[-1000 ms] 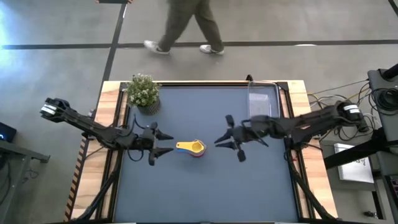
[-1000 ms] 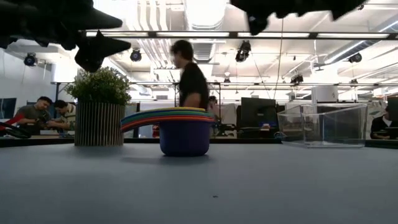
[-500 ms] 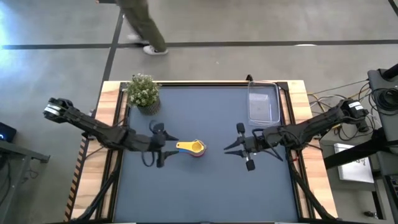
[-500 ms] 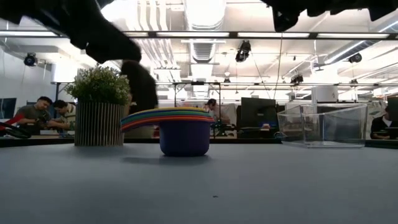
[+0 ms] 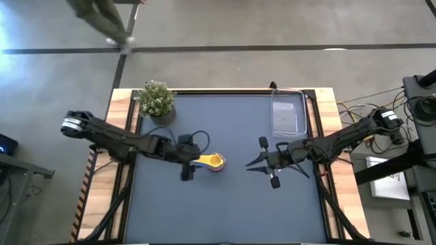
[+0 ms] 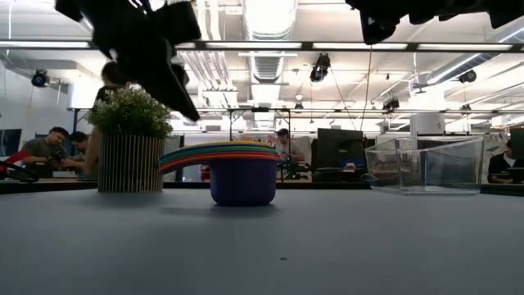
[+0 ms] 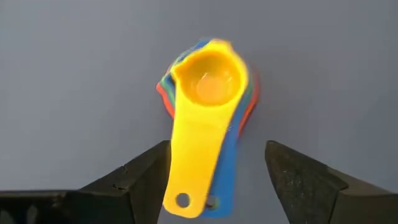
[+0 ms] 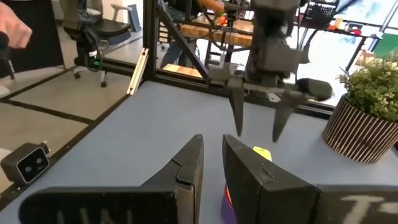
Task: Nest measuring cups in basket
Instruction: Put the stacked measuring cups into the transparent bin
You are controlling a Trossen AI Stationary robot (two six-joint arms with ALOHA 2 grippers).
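Observation:
The measuring cups [image 5: 214, 162] sit nested in one stack mid-table, yellow on top [image 7: 208, 87]. The dark blue bottom cup [image 6: 241, 182] rests on the table, and the handles point toward the table's left. My left gripper [image 5: 196, 160] is open. Its fingers [image 7: 217, 149] stand on either side of the handle ends without touching them. My right gripper [image 5: 249, 163] hovers to the right of the stack with its fingers [image 8: 212, 140] almost together, holding nothing. The clear basket [image 5: 289, 112] stands near the far right corner.
A small potted plant [image 5: 157, 100] stands at the far left corner. Bare table lies between the stack and the basket [image 6: 424, 164], and along the near edge. People sit in the room beyond the table [image 6: 49, 147].
My left gripper has moved right toward the cup stack and now straddles the handle ends. My right gripper drew back toward the table's right edge, then stayed still. A person walked leftward past the table's far side.

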